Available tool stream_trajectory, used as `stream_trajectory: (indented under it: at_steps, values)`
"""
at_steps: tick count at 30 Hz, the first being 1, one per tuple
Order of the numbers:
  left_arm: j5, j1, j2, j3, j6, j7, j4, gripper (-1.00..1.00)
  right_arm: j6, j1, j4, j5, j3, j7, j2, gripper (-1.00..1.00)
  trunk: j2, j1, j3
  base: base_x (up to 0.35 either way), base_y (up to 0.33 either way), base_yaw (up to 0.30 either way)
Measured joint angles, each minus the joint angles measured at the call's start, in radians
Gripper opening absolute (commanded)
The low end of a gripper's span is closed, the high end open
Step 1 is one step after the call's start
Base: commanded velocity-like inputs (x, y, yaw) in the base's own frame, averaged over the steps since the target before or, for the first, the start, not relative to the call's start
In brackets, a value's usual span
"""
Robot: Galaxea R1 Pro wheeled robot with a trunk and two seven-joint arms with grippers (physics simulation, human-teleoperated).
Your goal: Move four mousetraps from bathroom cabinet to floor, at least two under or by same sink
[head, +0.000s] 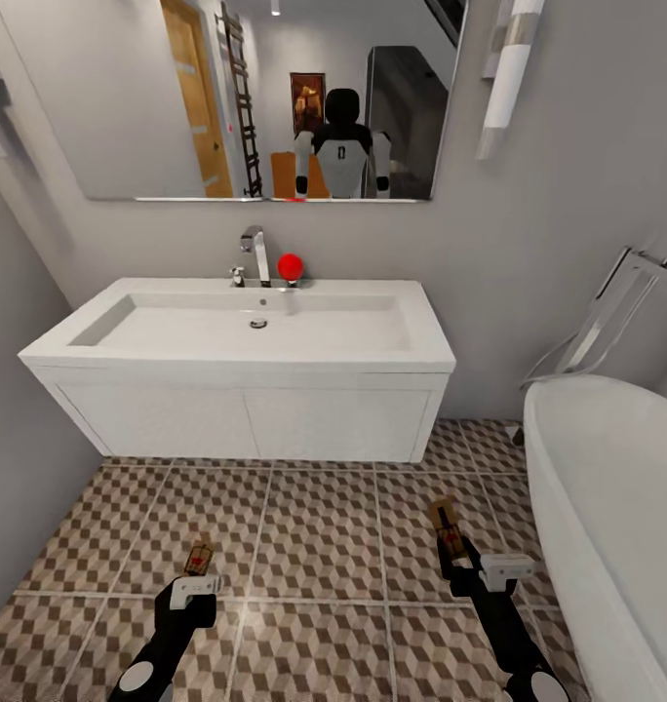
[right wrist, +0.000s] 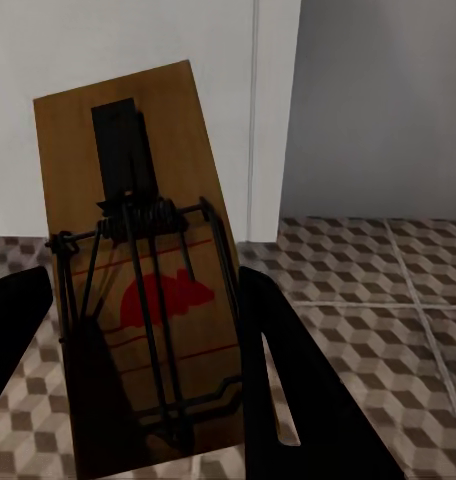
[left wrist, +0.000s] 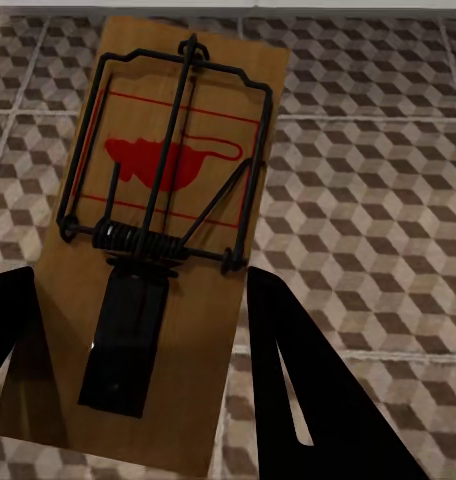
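Even, bright, diffuse rendered lighting; soft shadow beneath the vanity unit (head: 246,419); wide-angle bending toward the head view's edges; slight overall softness; no glare.

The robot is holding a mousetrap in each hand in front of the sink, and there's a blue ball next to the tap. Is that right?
Almost. The ball beside the tap is red, not blue, as the head view shows. The rest holds: the left gripper and the right gripper each hold a mousetrap in their jaws, facing the sink.

sink (head: 246,327) ahead (above floor (head: 314,526)), bathtub (head: 607,497) right
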Motion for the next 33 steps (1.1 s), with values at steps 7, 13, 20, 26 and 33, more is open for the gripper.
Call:
stream_trajectory:
  at_steps: [7,13,20,26,33]
  values:
    - [0.000,0.000,-0.002,0.000,0.000,0.000,0.001,-1.00,0.000,0.000,0.000,0.000,0.000,0.000,0.000,-1.00,-0.049,0.027,-0.033,0.000,0.000,0.000]
    - [0.000,0.000,-0.002,0.000,0.000,0.000,0.001,-1.00,0.000,0.000,0.000,0.000,0.000,0.000,0.000,-1.00,-0.091,0.050,-0.062,0.000,0.000,0.000]
    - [0.000,0.000,-0.002,0.000,0.000,0.000,0.001,-1.00,0.000,0.000,0.000,0.000,0.000,0.000,0.000,-1.00,-0.140,0.077,-0.095,0.000,0.000,0.000]
    - [0.000,0.000,-0.002,0.000,0.000,0.000,0.002,-1.00,0.000,0.000,0.000,0.000,0.000,0.000,0.000,-1.00,-0.182,0.100,-0.124,0.000,0.000,0.000]
    - [0.000,0.000,-0.002,0.000,0.000,0.000,0.002,-1.00,0.000,0.001,0.000,0.000,0.000,0.000,0.000,-1.00,-0.231,0.127,-0.157,0.000,0.000,0.000]
